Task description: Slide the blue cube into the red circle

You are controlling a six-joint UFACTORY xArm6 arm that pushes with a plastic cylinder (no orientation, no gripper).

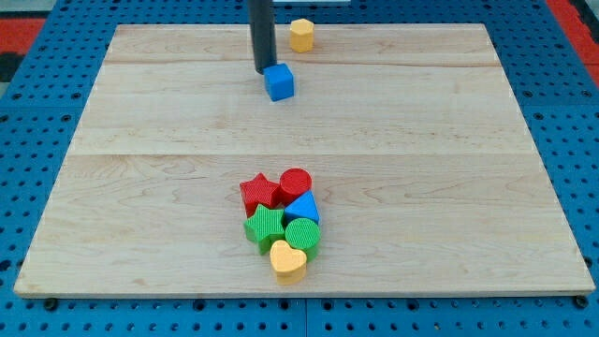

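Note:
The blue cube [279, 81] sits on the wooden board near the view's top, left of centre. My tip [264, 72] is at the cube's upper left edge, touching or nearly touching it. The red circle [296, 182] stands far below in a cluster at the view's lower middle, with a red star [259, 193] on its left and a blue triangle [303, 207] just below it.
The cluster also holds a green star [265, 226], a green circle [302, 234] and a yellow heart [287, 259]. A yellow hexagon [301, 35] stands at the board's top edge, right of my tip. The wooden board [140, 187] lies on a blue pegboard.

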